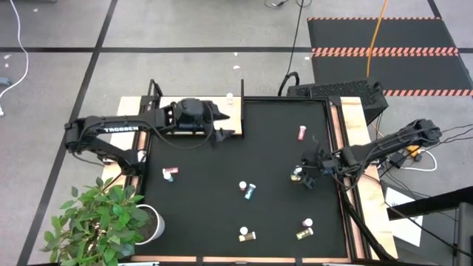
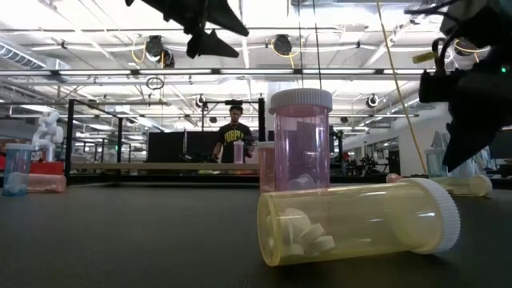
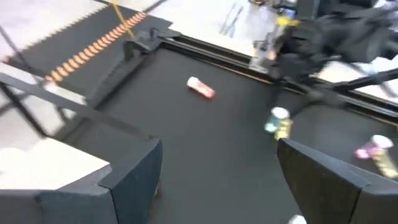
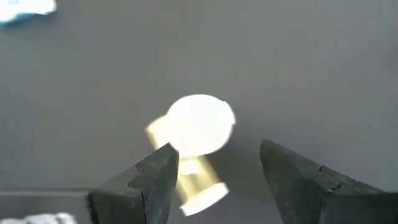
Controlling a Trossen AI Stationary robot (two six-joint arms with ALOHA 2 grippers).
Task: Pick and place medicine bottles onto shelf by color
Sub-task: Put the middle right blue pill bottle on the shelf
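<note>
My right gripper (image 1: 305, 177) is open and tipped down over a yellow medicine bottle (image 4: 198, 127) with a white cap, at the mat's right side. Its fingers (image 4: 155, 180) are still in the air above the bottle. My left gripper (image 1: 224, 130) is open and hangs in the air at the far left, over the edge of the pale wood shelf (image 1: 235, 111), with nothing between its fingers (image 3: 134, 177). Other bottles sit on the black mat: pink ones (image 1: 301, 133) (image 1: 169, 174), blue ones (image 1: 248, 191), and yellow ones (image 1: 246, 234) (image 1: 304, 234).
The black mat (image 1: 222, 214) has a raised wooden rim on its right side (image 1: 341, 148). A potted plant (image 1: 103, 222) stands off the near left corner. In the low view a yellow bottle (image 2: 360, 220) lies in front of an upright pink one (image 2: 300, 144). A person (image 2: 234, 140) stands far behind the table.
</note>
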